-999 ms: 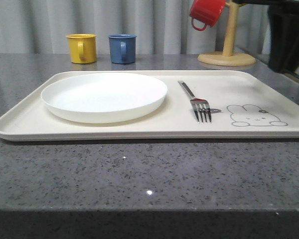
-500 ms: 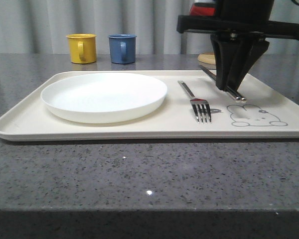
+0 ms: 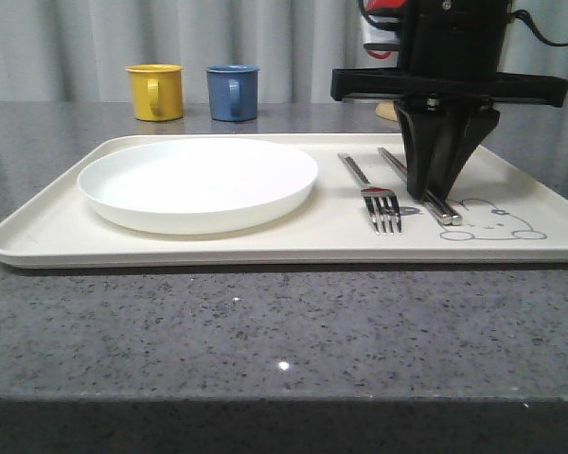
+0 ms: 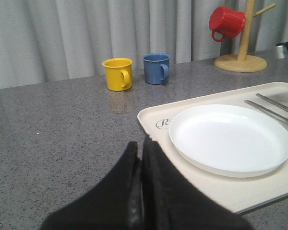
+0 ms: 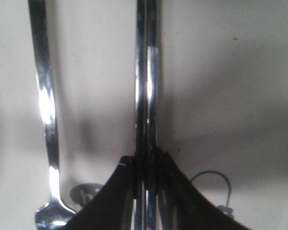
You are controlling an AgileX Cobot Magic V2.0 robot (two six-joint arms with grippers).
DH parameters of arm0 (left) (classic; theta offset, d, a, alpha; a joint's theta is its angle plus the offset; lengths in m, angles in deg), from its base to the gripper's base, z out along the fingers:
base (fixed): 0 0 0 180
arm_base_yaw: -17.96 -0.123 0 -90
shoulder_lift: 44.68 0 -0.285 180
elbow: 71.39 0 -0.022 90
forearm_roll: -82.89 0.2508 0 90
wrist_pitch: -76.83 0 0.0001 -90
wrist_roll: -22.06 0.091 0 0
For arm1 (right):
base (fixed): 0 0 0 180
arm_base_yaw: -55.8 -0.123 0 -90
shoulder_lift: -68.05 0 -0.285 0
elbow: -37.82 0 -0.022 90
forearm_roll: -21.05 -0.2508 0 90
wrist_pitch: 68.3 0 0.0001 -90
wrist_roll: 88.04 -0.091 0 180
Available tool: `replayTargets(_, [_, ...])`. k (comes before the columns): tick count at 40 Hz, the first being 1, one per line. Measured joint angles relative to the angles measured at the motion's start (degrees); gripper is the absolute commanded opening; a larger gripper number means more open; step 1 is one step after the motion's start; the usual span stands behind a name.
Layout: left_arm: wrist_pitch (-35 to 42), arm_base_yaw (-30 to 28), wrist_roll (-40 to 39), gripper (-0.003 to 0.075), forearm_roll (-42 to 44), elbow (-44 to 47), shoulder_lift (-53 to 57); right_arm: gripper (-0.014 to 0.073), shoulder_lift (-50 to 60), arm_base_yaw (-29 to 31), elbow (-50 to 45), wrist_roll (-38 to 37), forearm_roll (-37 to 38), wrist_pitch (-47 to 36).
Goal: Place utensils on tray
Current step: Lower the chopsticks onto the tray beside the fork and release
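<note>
Item 1, tray: cream, rimmed, lying nearest on the grey counter, carrying everything below.

Item 2, white plate: sitting at the tray's 9 o'clock side.

Item 3, fork: lying just at 3 o'clock of the plate, tines toward the camera.

Item 4, chopsticks: flat metal pair, resting on or just over the tray immediately at 3 o'clock of the fork, beside the rabbit drawing. The right gripper is clamping them toward their camera-side ends, jaws pressed on both sticks. Judged stiff, light and slippery; pinching both together should be keeping them from scissoring.

Item 5, left gripper: jaws together, holding nothing, hanging over the counter off the tray's 9 o'clock edge.

Item 6, at 12 o'clock beyond the tray: yellow mug, blue mug.

View notes: the right wrist camera is showing the fingers closed against the paired sticks; the left wrist camera is showing a red mug hanging on a wooden stand.
</note>
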Motion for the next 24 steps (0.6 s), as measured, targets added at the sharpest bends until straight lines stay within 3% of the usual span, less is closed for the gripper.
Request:
replayTargets(6, [0.0, 0.0, 0.0, -0.0018, 0.0, 0.0, 0.0, 0.0181, 0.0, 0.0, 0.0, -0.2, 0.1, 0.0])
replayTargets(15, [0.0, 0.0, 0.0, -0.0018, 0.0, 0.0, 0.0, 0.0433, -0.1, 0.0, 0.0, -0.2, 0.1, -0.2])
replayTargets(24, [0.0, 0.0, 0.0, -0.0018, 0.0, 0.0, 0.0, 0.0455, 1.8, 0.0, 0.0, -0.2, 2.5, -0.2])
